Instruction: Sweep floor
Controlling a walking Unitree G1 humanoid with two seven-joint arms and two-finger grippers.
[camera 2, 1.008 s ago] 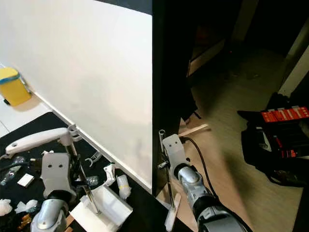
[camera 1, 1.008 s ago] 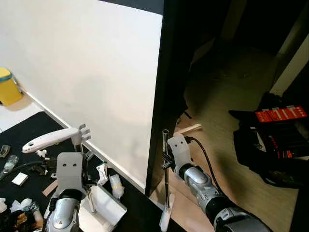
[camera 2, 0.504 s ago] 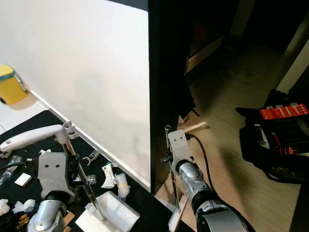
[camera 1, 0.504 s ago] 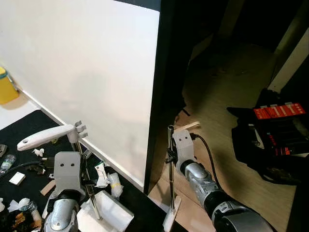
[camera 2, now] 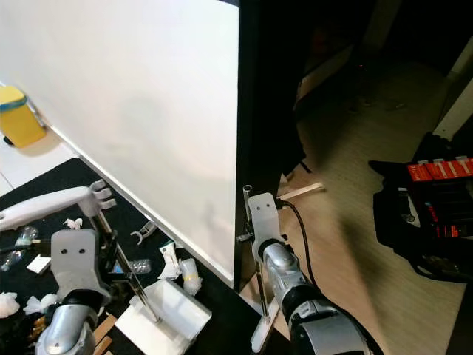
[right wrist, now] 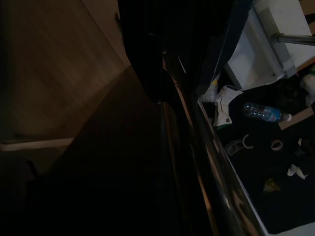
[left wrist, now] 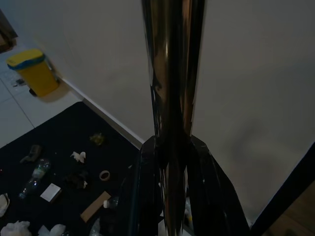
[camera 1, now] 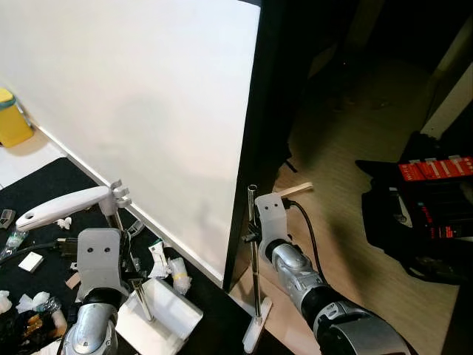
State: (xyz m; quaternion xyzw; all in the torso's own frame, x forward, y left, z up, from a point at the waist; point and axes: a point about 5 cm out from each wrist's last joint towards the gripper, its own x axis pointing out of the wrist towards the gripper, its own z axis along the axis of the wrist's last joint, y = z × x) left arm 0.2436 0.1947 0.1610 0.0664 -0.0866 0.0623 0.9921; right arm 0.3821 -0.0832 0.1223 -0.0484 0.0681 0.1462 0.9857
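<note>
Left end effector point(camera 1: 122, 275) closed around the metal pole of the dustpan point(camera 1: 159, 319), fingers point(left wrist: 206, 187) hugging the shaft on both sides in the left wrist view; pan resting flat on the black mat point(camera 1: 44, 185), mouth toward the crumpled wrappers point(camera 1: 168, 268) at the base of the white wall point(camera 1: 133, 96). Right end effector point(camera 1: 253, 235) clamped on the broom pole point(camera 1: 254, 285), head down on the wooden floor point(camera 1: 340, 192) just past the dark door edge. Compared with half a second back: broom head drawn slightly nearer the body, dustpan barely shifted, view swung a little. Meaning, as a judgement: no sweeping stroke landed so far. Litter spread across the mat, bottle point(right wrist: 263, 112), tape roll point(right wrist: 276, 144) and paper scraps point(camera 1: 33, 302) well apart from the pan; yellow bin point(camera 1: 13, 127) far off by the wall.
</note>
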